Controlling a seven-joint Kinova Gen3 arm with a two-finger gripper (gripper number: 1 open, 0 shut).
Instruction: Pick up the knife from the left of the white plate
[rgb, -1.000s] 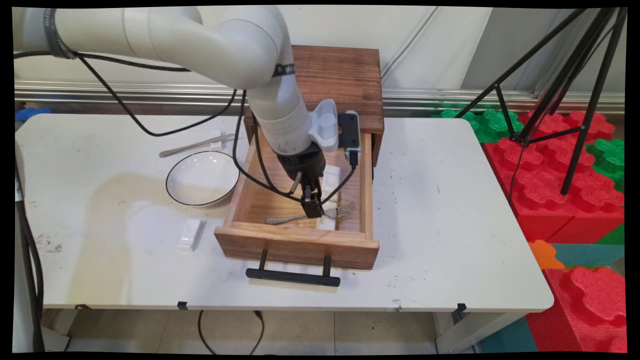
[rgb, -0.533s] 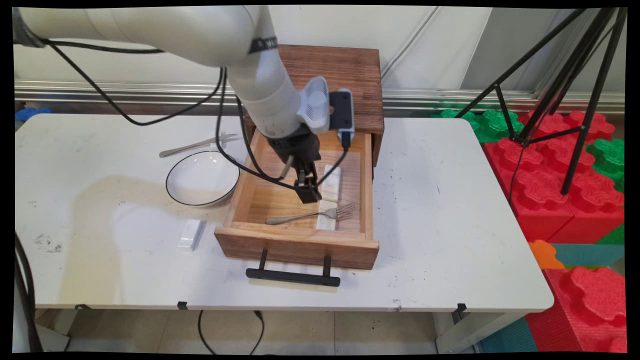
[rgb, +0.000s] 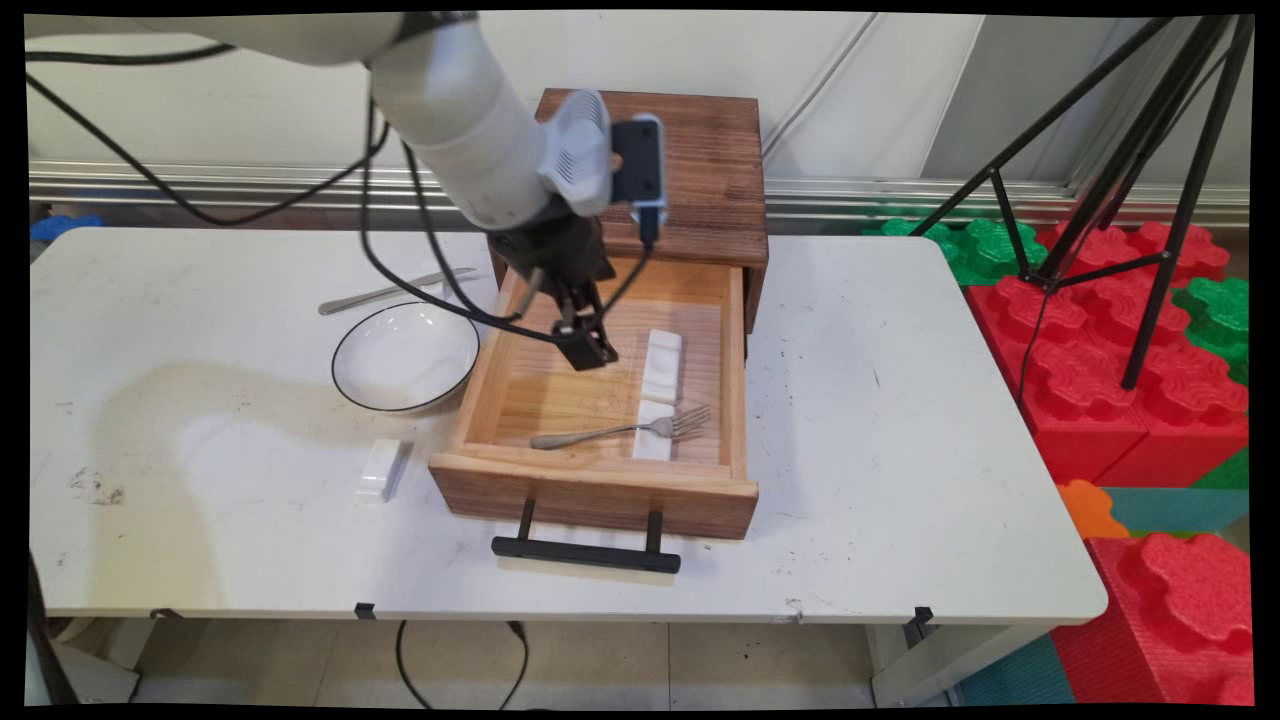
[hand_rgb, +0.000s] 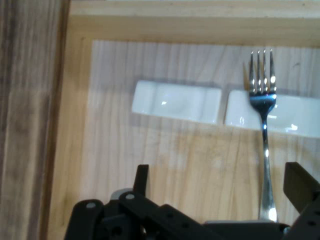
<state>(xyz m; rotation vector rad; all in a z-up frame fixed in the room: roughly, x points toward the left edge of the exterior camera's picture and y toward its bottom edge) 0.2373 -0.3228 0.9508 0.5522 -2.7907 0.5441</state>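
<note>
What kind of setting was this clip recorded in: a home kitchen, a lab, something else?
Most likely a robot test or lab space, not a kitchen. A black tripod stands on red and green foam blocks beside the white table, and the small wooden drawer unit with tableware looks like a staged prop.

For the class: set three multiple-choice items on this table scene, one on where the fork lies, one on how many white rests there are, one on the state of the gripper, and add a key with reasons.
1. Where does the fork lie?
A. in the bowl
B. in the open drawer, tines on a white rest
C. on the cabinet top

2. How many white rests show in all?
A. one
B. four
C. five

3. What is the state of the gripper?
A. open and empty
B. shut on the fork
C. shut on the knife

Key: B, its tines lie over the nearer rest in the drawer; B, two in the drawer, one on the table by the bowl, one under the knife; A, the hand view shows its fingers apart with nothing between.
</note>
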